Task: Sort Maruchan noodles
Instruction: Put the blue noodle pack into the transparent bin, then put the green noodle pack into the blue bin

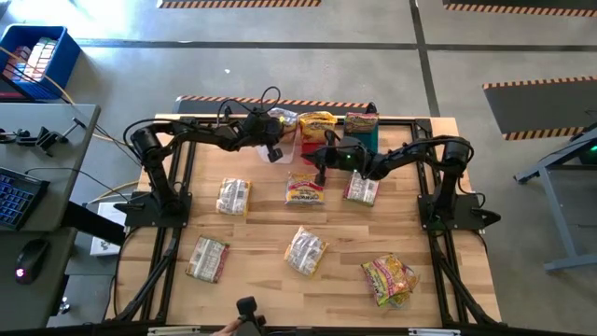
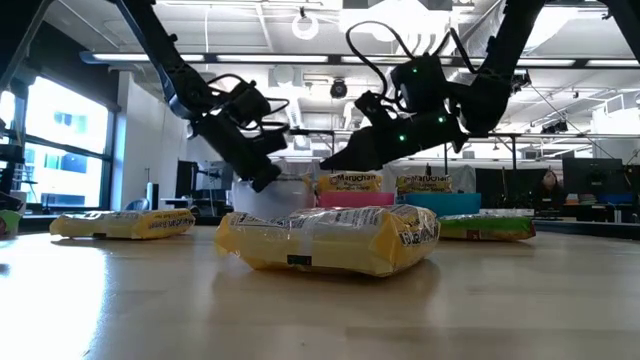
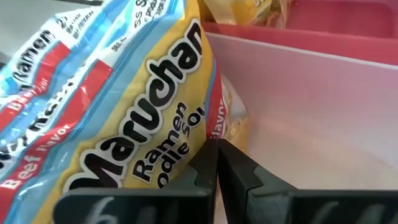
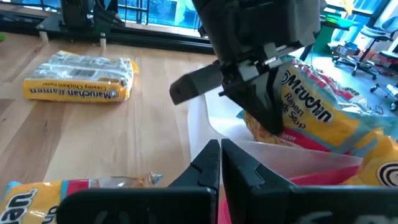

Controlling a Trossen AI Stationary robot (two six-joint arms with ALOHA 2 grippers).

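The flat, crinkly yellow-and-silver plastic Maruchan noodle packets (image 1: 305, 250) scattered across the wooden table (image 1: 261, 280) look light, brittle and slippery, best pinched by an edge seam; left gripper (image 3: 217, 163) and right gripper (image 4: 220, 163), both closed and empty, hover near the red plastic bin (image 3: 323, 93).

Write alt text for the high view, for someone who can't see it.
Seen from above, two dark robot arms reach toward three bins at the wooden table's far edge, the left hand and the right hand both shut. Maruchan noodles lie scattered over the tabletop, with more packets standing in the bins.
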